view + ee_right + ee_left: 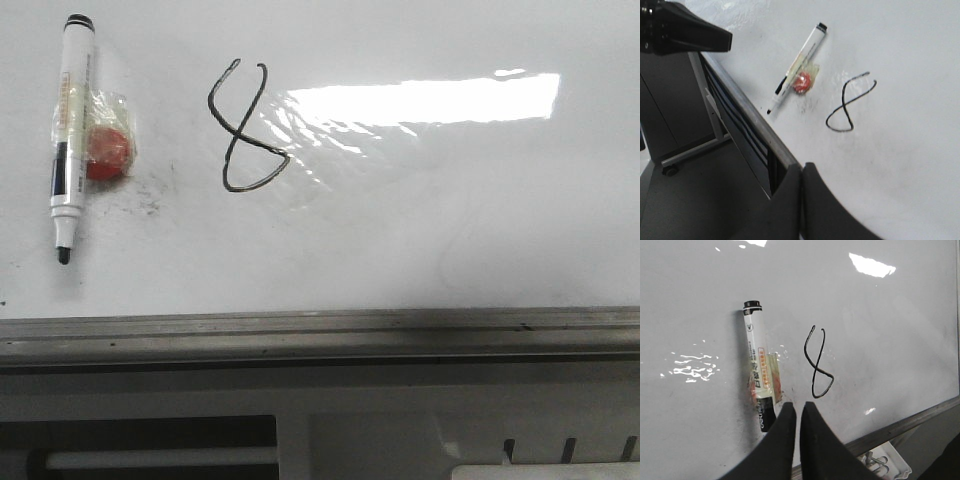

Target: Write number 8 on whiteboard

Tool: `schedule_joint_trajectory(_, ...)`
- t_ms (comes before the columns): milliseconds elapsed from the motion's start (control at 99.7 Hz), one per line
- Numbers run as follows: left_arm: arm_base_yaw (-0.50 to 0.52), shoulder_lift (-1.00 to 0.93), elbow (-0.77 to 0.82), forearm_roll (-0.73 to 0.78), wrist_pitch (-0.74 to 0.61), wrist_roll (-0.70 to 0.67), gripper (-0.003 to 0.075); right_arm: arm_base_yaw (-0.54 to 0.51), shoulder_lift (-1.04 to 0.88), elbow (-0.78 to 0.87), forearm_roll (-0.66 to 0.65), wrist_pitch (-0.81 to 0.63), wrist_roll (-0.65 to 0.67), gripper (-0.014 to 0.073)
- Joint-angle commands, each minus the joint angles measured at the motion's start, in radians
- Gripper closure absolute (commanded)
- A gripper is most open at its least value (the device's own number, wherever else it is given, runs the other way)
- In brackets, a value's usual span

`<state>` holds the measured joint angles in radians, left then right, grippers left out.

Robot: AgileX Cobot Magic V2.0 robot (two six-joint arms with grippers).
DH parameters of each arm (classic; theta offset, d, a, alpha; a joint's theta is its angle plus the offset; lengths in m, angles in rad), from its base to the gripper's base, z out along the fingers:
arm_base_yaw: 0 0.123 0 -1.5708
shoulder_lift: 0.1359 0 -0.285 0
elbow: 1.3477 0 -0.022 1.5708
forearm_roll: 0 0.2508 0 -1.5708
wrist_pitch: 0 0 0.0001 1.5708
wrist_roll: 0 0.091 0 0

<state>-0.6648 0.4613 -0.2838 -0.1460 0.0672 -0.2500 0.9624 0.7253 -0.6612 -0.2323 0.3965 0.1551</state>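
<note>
The number 8 (pixel 239 136) is a thin black figure with an open top loop, drawn on the glossy whiteboard (pixel 450 230). It also shows in the left wrist view (pixel 818 368) and the right wrist view (pixel 845 103). A white marker (pixel 70 130) with its black tip bare lies on the board left of the 8, with tape and a red lump (pixel 108 152) stuck to it. My left gripper (pixel 798 407) is shut and empty, hovering above the board near the marker's lower end (pixel 760 375). My right gripper (pixel 801 169) is shut and empty over the board's edge rail. Neither gripper shows in the front view.
A grey metal rail (pixel 320 335) runs along the board's near edge, with a slotted grey frame below it. A white tray of paper clips (pixel 880 462) sits beyond the rail. The dark left arm (pixel 685 32) and a wheeled stand (pixel 670 170) show beside the board.
</note>
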Motion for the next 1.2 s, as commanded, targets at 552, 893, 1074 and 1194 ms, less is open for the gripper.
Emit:
schedule_joint_trajectory(552, 0.001, -0.188, 0.116, 0.058, -0.098, -0.001, 0.0741, -0.002, -0.517, 0.355, -0.016, -0.152, 0.003, 0.0657)
schedule_joint_trajectory(893, 0.001, -0.188, 0.116, 0.058, -0.098, -0.001, 0.0741, -0.002, -0.517, 0.355, -0.016, -0.152, 0.003, 0.0657)
schedule_joint_trajectory(1074, 0.001, -0.188, 0.116, 0.058, -0.098, -0.001, 0.0741, -0.002, -0.517, 0.355, -0.016, -0.152, 0.003, 0.0657)
schedule_joint_trajectory(1194, 0.001, -0.188, 0.128, 0.058, -0.096, -0.001, 0.0741, -0.002, -0.517, 0.355, -0.016, -0.152, 0.003, 0.0657)
